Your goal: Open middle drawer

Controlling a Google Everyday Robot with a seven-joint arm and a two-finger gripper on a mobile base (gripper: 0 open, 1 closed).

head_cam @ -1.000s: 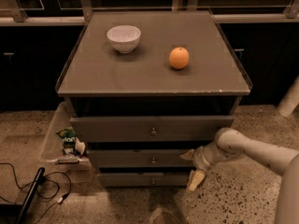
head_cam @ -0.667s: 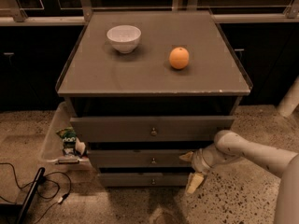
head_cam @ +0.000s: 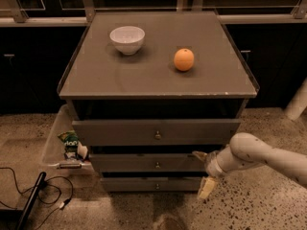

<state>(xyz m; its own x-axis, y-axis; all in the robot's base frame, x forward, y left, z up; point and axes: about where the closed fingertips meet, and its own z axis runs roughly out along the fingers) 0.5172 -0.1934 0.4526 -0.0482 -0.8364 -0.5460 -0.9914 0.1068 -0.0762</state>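
Looking down over the cabinet, I have the middle drawer (head_cam: 139, 163) sandwiched between the wide top drawer (head_cam: 120, 131) and the slim bottom drawer (head_cam: 139, 184). It looks closed to me, with only a dark gap above it. My gripper (head_cam: 202, 171) sits at the 3 o'clock end of that drawer front, low in the view toward 4 o'clock. Its two fingers are spread wide, one tip near the drawer's upper edge and the other down by the bottom drawer's corner. As far as I can tell they have hold of nothing.

I judge the front to be a stiff, flat panel with no lip worth trusting, so the one good place to take hold is the small brass knob (head_cam: 157, 165) at its centre, at 9 o'clock from the gripper. It is round, smooth metal and likely slippery, so I would pinch it from both sides, close behind the head. The pull should go straight out toward 6 o'clock, since an off-centre tug could rack the drawer on its runners. I expect it to be fairly light, but I would keep the pull gentle, because the orange (head_cam: 183, 59) and bowl (head_cam: 127, 38) sit loose on top
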